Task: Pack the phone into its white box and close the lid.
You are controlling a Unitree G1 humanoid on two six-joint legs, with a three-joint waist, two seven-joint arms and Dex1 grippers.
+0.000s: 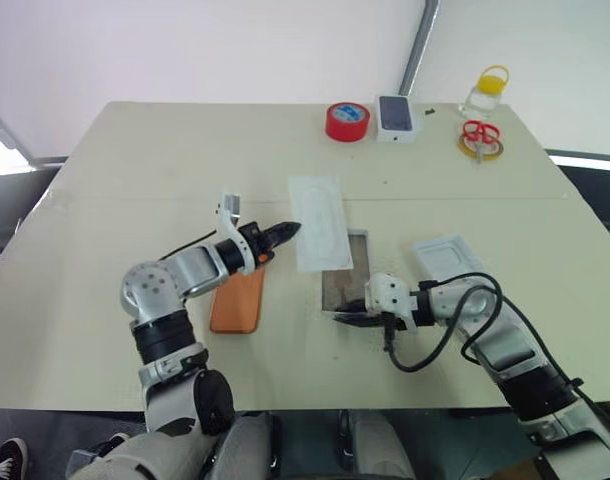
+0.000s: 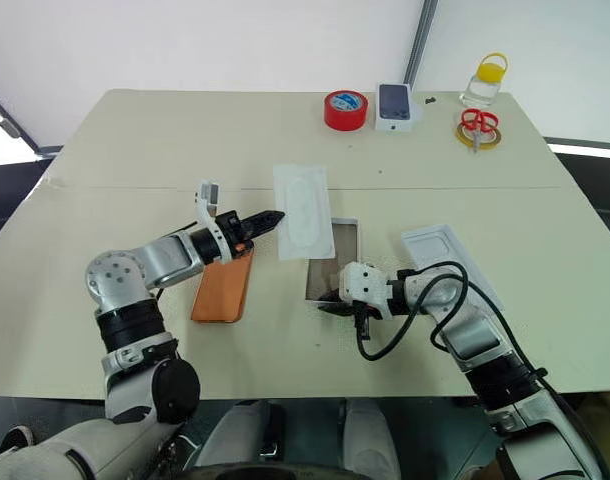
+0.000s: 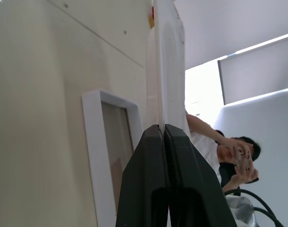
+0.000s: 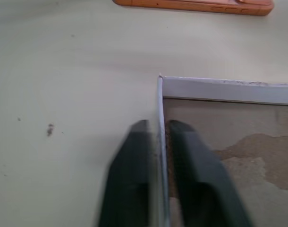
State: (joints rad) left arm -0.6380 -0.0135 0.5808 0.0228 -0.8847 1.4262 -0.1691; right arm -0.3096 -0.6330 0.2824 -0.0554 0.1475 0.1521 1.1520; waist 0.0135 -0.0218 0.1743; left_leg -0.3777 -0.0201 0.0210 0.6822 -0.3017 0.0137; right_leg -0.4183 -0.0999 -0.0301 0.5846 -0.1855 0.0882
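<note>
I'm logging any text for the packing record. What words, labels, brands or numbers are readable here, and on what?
None can be read.
Small white carton picturing a dark phone: no print legible, too small.
Red tape roll: no lettering visible.
White insert held in the left claw: blank, only an embossed oval.
Phone, white box, lid: no markings visible.

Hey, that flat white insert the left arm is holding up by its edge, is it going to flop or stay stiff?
Probably fairly stiff: the flat white insert, pinched at one edge by the left end effector, juts out over the white box without visible sag. It looks thin, so likely light. A grip that narrow might let it pivot or slip.
</note>
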